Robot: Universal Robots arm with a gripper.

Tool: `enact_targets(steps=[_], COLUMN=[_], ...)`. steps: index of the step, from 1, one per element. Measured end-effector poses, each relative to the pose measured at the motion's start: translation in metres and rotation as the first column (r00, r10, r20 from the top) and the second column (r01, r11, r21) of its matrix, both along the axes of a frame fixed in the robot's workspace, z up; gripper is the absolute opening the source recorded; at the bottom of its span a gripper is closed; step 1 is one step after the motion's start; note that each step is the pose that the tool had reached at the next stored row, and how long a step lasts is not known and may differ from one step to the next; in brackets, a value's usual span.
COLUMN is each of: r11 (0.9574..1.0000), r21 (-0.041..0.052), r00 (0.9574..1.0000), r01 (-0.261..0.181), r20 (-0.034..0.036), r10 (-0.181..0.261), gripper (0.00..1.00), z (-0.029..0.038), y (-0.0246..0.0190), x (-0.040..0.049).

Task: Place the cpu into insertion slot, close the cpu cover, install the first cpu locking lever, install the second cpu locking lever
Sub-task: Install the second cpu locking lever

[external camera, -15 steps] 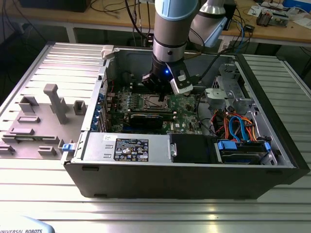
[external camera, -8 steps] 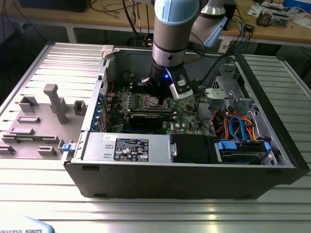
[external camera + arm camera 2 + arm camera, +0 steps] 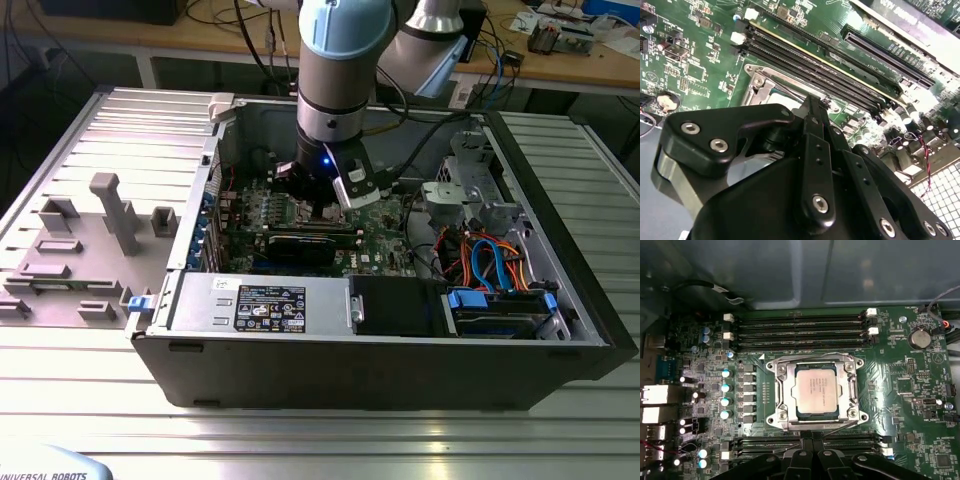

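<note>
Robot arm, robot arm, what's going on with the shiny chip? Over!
Gripper above the socket edge. Cpu sits in the insertion slot, cpu cover down around it. Nothing in the way.

open space above the cpu (image 3: 814, 390), memory slots (image 3: 800, 325) flanking the insertion slot (image 3: 780, 391), case wall (image 3: 790, 270) beyond

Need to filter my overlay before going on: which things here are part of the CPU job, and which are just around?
Job:
cpu, seated in the slot
slot
cover, down around the chip
gripper, just beside the socket

Just around:
memory slots
coin battery
graphics card
drive cables
grey fixture blocks outside the case
</note>
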State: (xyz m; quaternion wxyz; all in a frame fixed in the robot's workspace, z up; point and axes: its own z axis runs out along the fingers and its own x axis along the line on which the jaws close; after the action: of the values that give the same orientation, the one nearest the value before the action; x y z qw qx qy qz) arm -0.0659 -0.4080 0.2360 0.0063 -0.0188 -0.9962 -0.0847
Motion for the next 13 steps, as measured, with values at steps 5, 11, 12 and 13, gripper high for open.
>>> enact_targets(steps=[5,11,12,13], r11=[1.0000,1.0000,1.0000,1.0000], r21=[0.0015,0.0035,0.0033,0.0033], r00=[1.0000,1.0000,1.0000,1.0000], r01=[0.000,0.000,0.000,0.000], r20=[0.0000,-0.0018,-0.0033,-0.0054], r10=[0.000,0.000,0.000,0.000], gripper=[0.11,0.11,0.11,0.11], z=[-0.0005,-0.0009,-0.0013,-0.0017], y=[0.0000,-0.0006,-0.0012,-0.0017], x=[0.0000,0.0003,0.0003,0.0002])
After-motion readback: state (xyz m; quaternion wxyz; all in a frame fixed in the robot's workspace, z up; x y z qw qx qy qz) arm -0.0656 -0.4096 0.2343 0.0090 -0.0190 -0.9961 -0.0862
